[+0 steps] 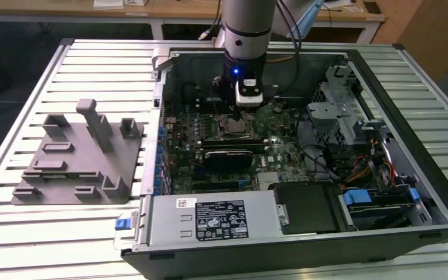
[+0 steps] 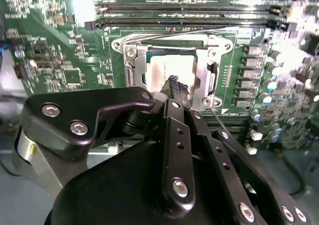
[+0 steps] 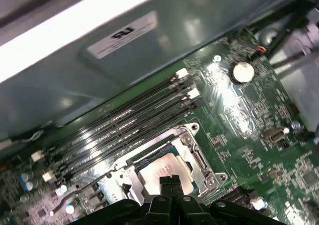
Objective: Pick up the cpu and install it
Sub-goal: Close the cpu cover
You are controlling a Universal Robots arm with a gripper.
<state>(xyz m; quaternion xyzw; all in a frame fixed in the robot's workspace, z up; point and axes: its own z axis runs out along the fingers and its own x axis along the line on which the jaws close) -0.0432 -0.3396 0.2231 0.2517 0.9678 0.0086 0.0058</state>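
The cpu point(image 2: 158, 73) point(image 3: 166, 168), a small square chip with a pale silvery top, lies flat inside the motherboard socket point(image 1: 235, 123), within the socket's open metal frame point(image 2: 209, 73) point(image 3: 199, 160). My gripper point(image 2: 175, 83) point(image 3: 169, 181) hangs right over the chip's edge. Its two black fingers are pressed together, shut, with nothing visible between them. In the exterior view the gripper point(image 1: 244, 107) is low inside the open computer case, just above the socket. Whether the fingertips touch the chip cannot be made out.
Memory slots point(image 2: 184, 8) point(image 3: 129, 125) run beside the socket. A black finned block point(image 1: 228, 156) sits on the near side of it. The case also holds a power supply point(image 1: 212, 219), a drive cage point(image 1: 340, 116) and cables. A grey fixture point(image 1: 76, 157) stands on the table at the exterior view's left.
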